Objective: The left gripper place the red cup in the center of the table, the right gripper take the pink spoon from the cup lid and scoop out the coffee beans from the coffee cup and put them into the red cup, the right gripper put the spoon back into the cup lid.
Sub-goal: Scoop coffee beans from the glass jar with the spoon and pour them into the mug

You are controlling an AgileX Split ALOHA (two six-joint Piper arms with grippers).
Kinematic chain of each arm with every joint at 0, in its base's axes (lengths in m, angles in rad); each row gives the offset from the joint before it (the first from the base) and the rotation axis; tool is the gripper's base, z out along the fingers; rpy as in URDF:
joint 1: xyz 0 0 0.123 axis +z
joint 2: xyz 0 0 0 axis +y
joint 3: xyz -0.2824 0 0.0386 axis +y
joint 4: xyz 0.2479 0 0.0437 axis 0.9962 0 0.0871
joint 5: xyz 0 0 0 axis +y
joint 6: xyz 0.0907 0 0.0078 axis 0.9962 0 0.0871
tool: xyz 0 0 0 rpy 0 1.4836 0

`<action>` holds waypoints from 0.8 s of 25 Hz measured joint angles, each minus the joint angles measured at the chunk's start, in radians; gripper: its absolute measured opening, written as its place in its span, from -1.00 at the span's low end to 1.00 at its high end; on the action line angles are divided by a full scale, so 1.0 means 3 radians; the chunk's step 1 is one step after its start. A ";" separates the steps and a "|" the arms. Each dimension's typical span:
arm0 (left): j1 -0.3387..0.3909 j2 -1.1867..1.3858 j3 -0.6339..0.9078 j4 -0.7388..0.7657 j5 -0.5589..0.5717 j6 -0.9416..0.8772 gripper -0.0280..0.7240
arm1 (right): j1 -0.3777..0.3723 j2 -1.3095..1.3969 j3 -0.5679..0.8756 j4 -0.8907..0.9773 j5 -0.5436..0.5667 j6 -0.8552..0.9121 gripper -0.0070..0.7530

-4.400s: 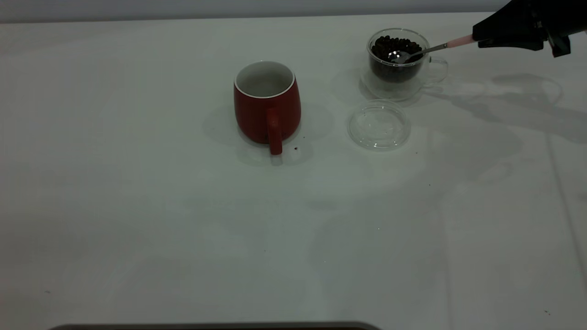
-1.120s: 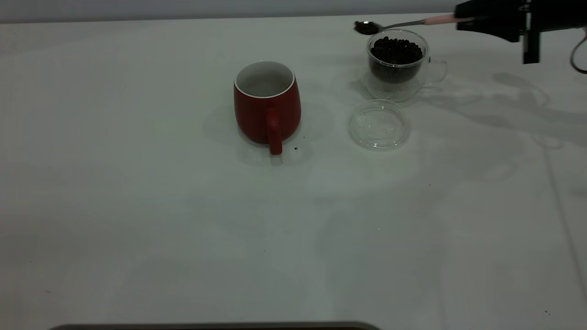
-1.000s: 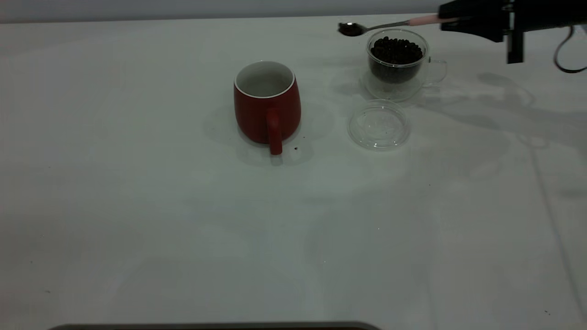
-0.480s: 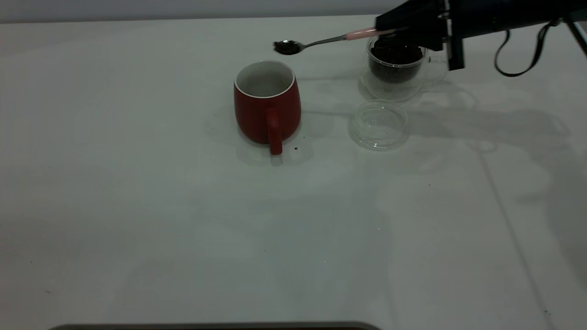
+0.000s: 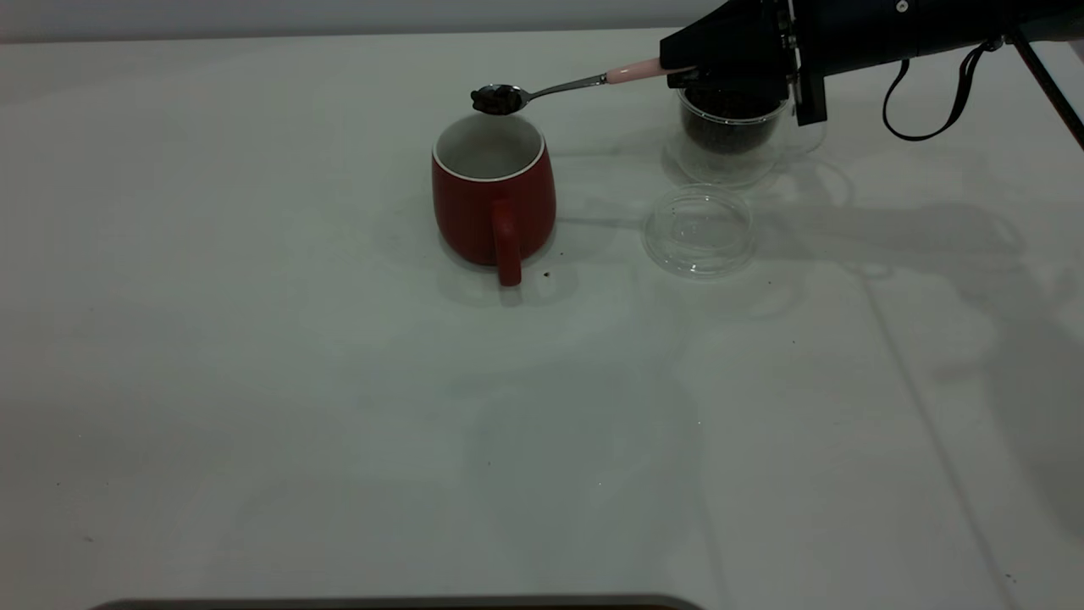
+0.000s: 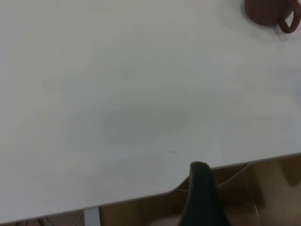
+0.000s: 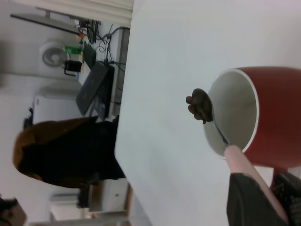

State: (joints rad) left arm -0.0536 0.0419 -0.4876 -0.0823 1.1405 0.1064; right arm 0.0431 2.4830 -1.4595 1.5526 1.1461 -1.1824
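Observation:
The red cup [image 5: 494,191] stands upright near the middle of the table [image 5: 254,381], handle toward the front; in the right wrist view the red cup [image 7: 277,117] shows its white inside. My right gripper [image 5: 677,66] is shut on the pink spoon [image 5: 633,71] by its handle. It hovers in front of the coffee cup [image 5: 730,135] and hides that cup's top. The spoon's bowl holds coffee beans [image 5: 497,99] just above the red cup's far rim, also seen as coffee beans [image 7: 199,104]. The cup lid [image 5: 699,230] lies bare on the table. My left gripper [image 6: 202,197] is parked at the table's edge.
A cable loop [image 5: 923,93] hangs under the right arm. A person in dark clothes [image 7: 66,150] is beyond the table's left edge, with a fan and equipment behind. A few dark specks [image 5: 546,274] lie by the red cup.
My right gripper lifted the spoon out of the coffee cup with beans in it and carried it left, from above the coffee cup to above the red cup's rim. Cups and lid stayed put.

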 joint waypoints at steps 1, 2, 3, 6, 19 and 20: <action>0.0000 0.0000 0.0000 0.0000 0.0000 0.0000 0.63 | 0.0000 0.0000 0.0000 0.0000 0.0000 -0.0108 -0.68; 0.0000 0.0000 0.0000 0.0000 0.0000 0.0000 0.63 | 0.0000 0.0000 0.0000 0.0000 0.0000 -0.0225 -0.68; 0.0000 0.0000 0.0000 0.0000 0.0000 0.0000 0.63 | 0.0000 0.0000 0.0000 0.0000 0.0000 -0.0322 -0.68; 0.0000 0.0000 0.0000 0.0000 0.0000 0.0000 0.63 | 0.0000 -0.0002 0.0000 0.0001 -0.0003 -0.0650 -0.68; 0.0000 0.0000 0.0000 0.0000 0.0000 0.0000 0.63 | 0.0000 -0.0002 0.0000 0.0117 -0.0013 -0.1482 -0.68; 0.0000 0.0000 0.0000 0.0000 0.0000 0.0000 0.63 | 0.0000 -0.0002 0.0000 0.0148 -0.0010 -0.1369 -0.68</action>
State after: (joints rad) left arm -0.0536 0.0419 -0.4876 -0.0823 1.1405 0.1064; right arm 0.0431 2.4823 -1.4595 1.5971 1.1430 -1.5932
